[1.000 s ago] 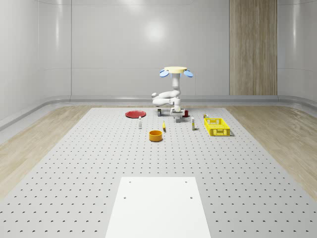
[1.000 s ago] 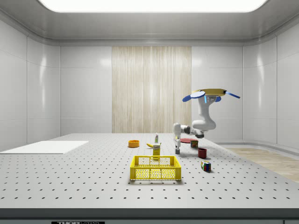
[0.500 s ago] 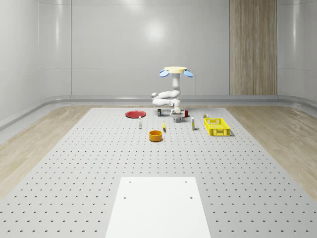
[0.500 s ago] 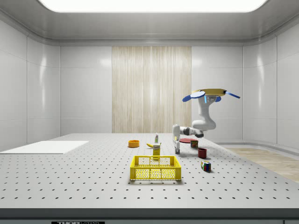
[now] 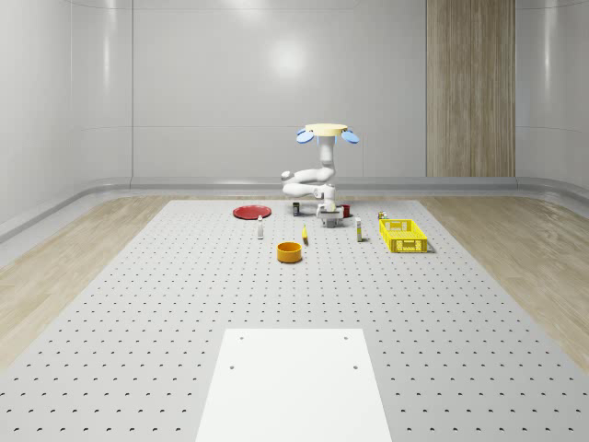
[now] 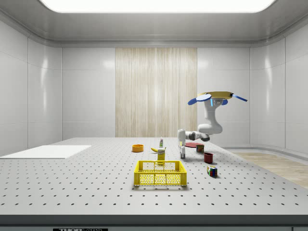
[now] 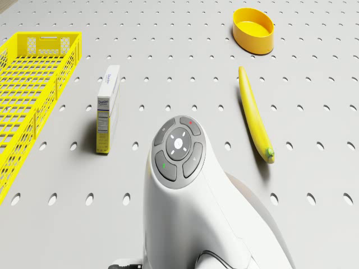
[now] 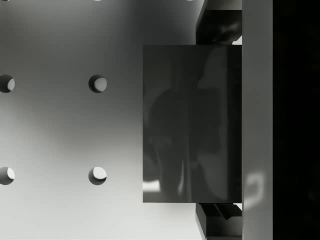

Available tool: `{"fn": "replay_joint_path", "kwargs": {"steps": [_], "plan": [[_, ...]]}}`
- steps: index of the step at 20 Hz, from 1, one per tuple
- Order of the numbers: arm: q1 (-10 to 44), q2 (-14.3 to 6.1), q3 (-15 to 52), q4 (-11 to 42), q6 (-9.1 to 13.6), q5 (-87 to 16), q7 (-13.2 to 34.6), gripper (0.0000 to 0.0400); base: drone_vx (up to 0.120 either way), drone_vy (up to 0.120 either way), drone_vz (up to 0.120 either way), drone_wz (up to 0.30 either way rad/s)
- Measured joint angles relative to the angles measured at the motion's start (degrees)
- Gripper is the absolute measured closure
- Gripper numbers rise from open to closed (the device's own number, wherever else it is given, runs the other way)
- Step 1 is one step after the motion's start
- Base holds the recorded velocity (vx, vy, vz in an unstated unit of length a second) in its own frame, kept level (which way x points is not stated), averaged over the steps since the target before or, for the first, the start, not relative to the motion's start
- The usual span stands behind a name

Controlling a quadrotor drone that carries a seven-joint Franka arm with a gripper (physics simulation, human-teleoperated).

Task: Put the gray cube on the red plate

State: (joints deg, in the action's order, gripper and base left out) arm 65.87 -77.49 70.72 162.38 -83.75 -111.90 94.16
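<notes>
The drone [image 5: 326, 133] hovers over the far part of the perforated table [image 5: 184, 304], with its white arm [image 7: 179, 168] bent down in front of it. The gripper [image 5: 328, 215] hangs close above the table, to the whole-scene view's right of the red plate [image 5: 251, 212]. In the wrist view the gray cube [image 8: 190, 125] sits between the two fingers [image 8: 220, 25], which are open on opposite sides of it; the gripper [image 8: 219, 124] is not yet shut on it. From the side, the gripper [image 6: 182, 153] hangs low, in front of the red plate [image 6: 192, 144].
Around the gripper stand a red mug [image 5: 346, 211], a colored puzzle cube [image 5: 294, 209], a small box [image 5: 358, 230], a banana [image 5: 305, 234] and a white bottle [image 5: 260, 227]. An orange bowl [image 5: 290, 251] and a yellow basket [image 5: 403, 235] are nearer. A white sheet [image 5: 293, 382] lies in front.
The gripper has come down slightly around the gray cube, which is still on the table. The drone has stayed where it was.
</notes>
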Motion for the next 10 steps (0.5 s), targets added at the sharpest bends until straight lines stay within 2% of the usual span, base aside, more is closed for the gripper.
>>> {"fn": "replay_joint_path", "kwargs": {"steps": [2,4,10], "plan": [[0.0,-0.3,-0.1,0.1,-0.3,0.0,0.1,0.0085,0.0,0.0,0.0,0.0],[0.0,-0.6,-0.1,0.1,-0.5,0.1,0.1,0.011,0.0,0.0,0.0,0.0],[0.2,-1.3,0.0,0.1,-1.2,0.4,0.3,0.0141,0.0,0.0,0.0,0.0]]}}
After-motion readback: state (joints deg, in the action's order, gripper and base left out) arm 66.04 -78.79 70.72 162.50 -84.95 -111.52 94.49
